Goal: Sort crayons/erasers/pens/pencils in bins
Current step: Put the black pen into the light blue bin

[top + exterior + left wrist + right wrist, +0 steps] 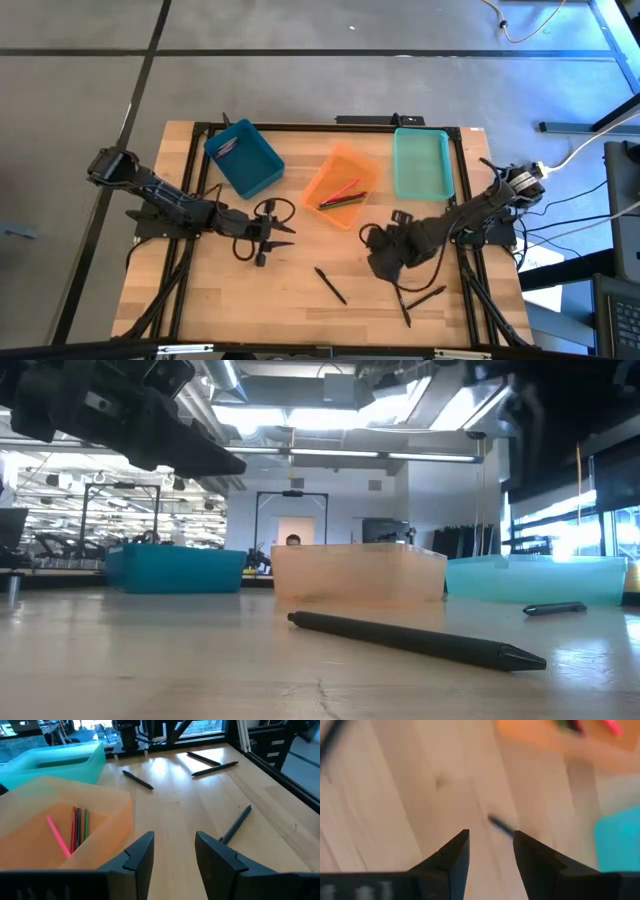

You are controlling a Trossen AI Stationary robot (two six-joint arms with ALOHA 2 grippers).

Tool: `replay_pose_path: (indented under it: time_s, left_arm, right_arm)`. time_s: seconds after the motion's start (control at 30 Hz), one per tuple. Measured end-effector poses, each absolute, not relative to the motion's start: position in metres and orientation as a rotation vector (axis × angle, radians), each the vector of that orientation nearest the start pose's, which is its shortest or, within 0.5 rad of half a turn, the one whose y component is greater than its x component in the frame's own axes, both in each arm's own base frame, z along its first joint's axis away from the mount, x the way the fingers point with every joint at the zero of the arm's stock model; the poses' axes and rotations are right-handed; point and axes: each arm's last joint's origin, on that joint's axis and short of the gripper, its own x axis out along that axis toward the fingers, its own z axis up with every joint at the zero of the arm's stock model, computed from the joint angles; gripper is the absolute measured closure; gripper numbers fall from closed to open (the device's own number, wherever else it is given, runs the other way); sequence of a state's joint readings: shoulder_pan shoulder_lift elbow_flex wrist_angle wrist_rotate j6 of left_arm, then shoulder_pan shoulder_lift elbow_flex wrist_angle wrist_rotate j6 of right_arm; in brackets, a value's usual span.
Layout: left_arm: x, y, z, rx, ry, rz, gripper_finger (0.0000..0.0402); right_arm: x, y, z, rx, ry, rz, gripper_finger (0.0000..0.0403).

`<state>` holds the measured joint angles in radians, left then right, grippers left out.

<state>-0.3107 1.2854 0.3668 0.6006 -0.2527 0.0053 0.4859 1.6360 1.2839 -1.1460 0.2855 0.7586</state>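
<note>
A black pen [331,285] lies flat on the bare tabletop [220,300] in front of the orange bin [343,186], its long axis diagonal, running toward the front right, between the open, empty left claw [277,235] and the open, empty right claw [385,262].

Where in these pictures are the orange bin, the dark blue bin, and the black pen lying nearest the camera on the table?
orange bin [325,180]: high view, bare floor by its left wall.
dark blue bin [250,165]: high view, its inside floor.
black pen [410,639]: low view, middle of its barrel.
</note>
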Motion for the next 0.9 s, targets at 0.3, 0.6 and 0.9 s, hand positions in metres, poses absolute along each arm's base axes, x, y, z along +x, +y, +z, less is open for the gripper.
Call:
replay_pose_path:
  time_s: [0.3, 0.6, 0.9]
  left_arm:
    - [0.224, -0.064, 0.169, 0.092, 0.306, -0.058, 0.0266]
    - [0.224, -0.064, 0.168, 0.092, 0.307, -0.058, 0.0266]
    - [0.222, -0.064, 0.164, 0.107, 0.357, -0.058, 0.0266]
  right_arm:
    - [0.252, 0.149, 0.229, -0.14, 1.457, -0.286, 0.0247]
    - [0.25, 0.14, 0.201, -0.429, 1.524, -0.153, 0.0247]
    - [0.254, 0.088, 0.154, -0.373, 1.637, 0.01, 0.0249]
